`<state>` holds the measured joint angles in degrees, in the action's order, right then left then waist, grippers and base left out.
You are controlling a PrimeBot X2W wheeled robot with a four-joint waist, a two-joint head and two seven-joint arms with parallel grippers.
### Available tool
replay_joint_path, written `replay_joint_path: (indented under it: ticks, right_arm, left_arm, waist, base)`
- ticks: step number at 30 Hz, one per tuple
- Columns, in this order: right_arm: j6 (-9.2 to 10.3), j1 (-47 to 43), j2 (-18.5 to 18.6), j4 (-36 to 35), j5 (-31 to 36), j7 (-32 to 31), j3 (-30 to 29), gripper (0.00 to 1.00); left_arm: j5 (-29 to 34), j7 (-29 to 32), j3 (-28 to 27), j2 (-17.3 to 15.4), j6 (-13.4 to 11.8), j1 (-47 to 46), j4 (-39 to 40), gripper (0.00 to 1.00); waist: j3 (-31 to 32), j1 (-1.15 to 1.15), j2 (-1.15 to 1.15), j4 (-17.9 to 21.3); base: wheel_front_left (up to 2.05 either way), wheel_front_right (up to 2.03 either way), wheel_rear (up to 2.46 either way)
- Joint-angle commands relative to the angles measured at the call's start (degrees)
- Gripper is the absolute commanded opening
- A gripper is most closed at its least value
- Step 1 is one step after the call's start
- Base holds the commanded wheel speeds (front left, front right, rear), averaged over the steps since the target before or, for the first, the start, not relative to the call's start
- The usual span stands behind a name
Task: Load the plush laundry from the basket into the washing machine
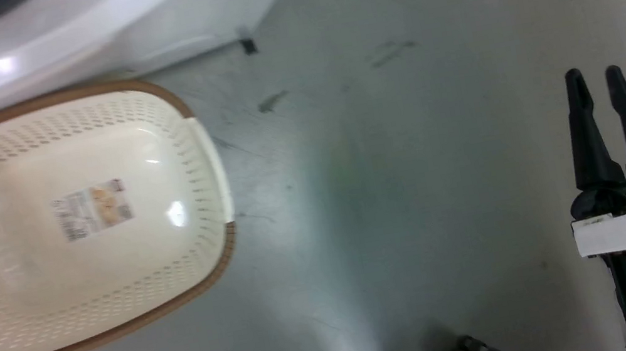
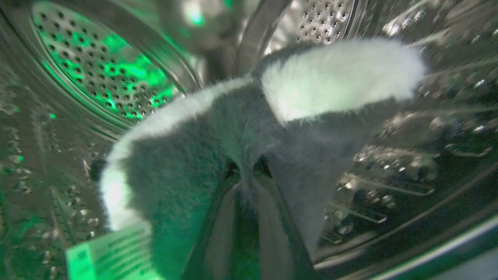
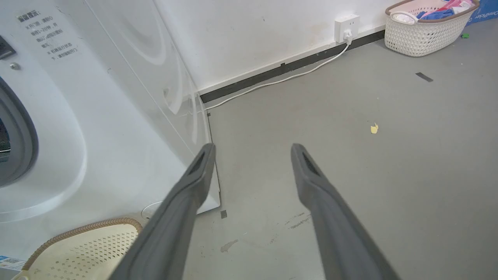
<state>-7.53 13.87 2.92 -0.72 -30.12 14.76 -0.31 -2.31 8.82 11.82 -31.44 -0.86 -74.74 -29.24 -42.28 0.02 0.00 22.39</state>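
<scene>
- Closest in, left hand: both dark fingers pinched tight on the fur of the plush laundry
- Hangs from that grip inside the steel drum of the washing machine; grey fur edged with white patches, sewn tag at lower left, all tinted green
- Cannot tell whether touching the drum wall or clear of it
- Right hand: fingers parted, nothing between them
- Hovers over the grey floor, well apart from the basket, with a green light at the base
- Seen again in the right wrist view, fingers spread, pointing along the floor beside the machine's white side panel, basket corner at lower left
- Cream basket on the floor just beside the washer's front: brown rim, perforated sides, bottom label in plain sight
- Farther back by the wall: a second basket holding coloured clothes, a wall socket with a white cable along the skirting, a yellow scrap on the floor
</scene>
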Motion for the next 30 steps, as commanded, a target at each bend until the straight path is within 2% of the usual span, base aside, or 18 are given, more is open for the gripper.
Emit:
replay_joint_path:
  ticks: [1, 7, 12, 13, 14, 21, 25, 30]
  right_arm:
    - [0.04, 0.93, -0.04, 0.20, -0.47, 0.24, 0.14, 1.00]
    - [0.04, 1.87, -0.04, 0.52, -1.56, 0.24, 0.79, 1.00]
    - [0.04, 2.20, -0.04, 0.72, -1.36, 0.24, 0.36, 1.00]
    - [0.04, 2.29, -0.04, 0.70, -1.08, 0.24, 0.22, 1.00]
    - [0.04, 2.36, -0.04, 0.61, -0.77, 0.24, -0.01, 1.00]
    - [0.04, 1.67, -0.04, -0.22, 2.67, 0.24, -2.94, 1.00]
    - [0.04, 0.10, -0.04, -0.77, 5.67, 0.24, -4.58, 1.00]
    - [0.04, -2.86, 0.18, -1.11, 9.35, 0.24, -5.42, 1.00]
  left_arm:
    - [0.65, 0.04, 0.32, -0.20, 0.21, -1.90, -0.85, 0.00]
    - [3.27, 2.44, 3.39, -1.71, 2.32, -6.83, -9.66, 0.00]
    - [2.60, 0.18, 4.42, -0.33, 3.26, -7.68, -13.90, 0.00]
    - [2.15, -0.59, 4.40, 0.13, 3.36, -7.37, -14.77, 0.31]
    - [1.81, -1.39, 4.41, 0.53, 3.31, -6.98, -15.62, 0.98]
    - [-2.63, -11.57, 2.60, 4.91, 1.81, -1.29, -19.52, 1.00]
    - [-5.20, -18.41, 2.04, 8.06, 1.79, 5.23, -21.09, 1.00]
    - [-8.47, -23.04, 1.34, 12.79, 1.77, 15.83, -20.34, 1.00]
  waist:
    - [-2.53, -0.02, 0.00, 2.40]
    - [-4.26, -0.02, 0.00, 3.29]
    - [-4.23, -0.02, 0.00, 2.59]
    - [-3.89, -0.02, 0.00, 2.30]
    - [-3.46, -0.02, 0.00, 1.96]
    - [2.79, -0.02, 0.00, -1.65]
    - [9.12, -0.02, 0.00, -4.76]
    - [17.84, -0.02, 0.00, -8.76]
  base:
    - [0.00, 0.00, 0.00]
    - [0.00, 0.00, 0.00]
    - [0.00, 0.00, 0.00]
    - [0.00, 0.00, 0.00]
    - [0.00, 0.00, 0.00]
    - [0.00, 0.00, 0.00]
    - [0.00, 0.00, 0.00]
    - [0.00, 0.00, 0.00]
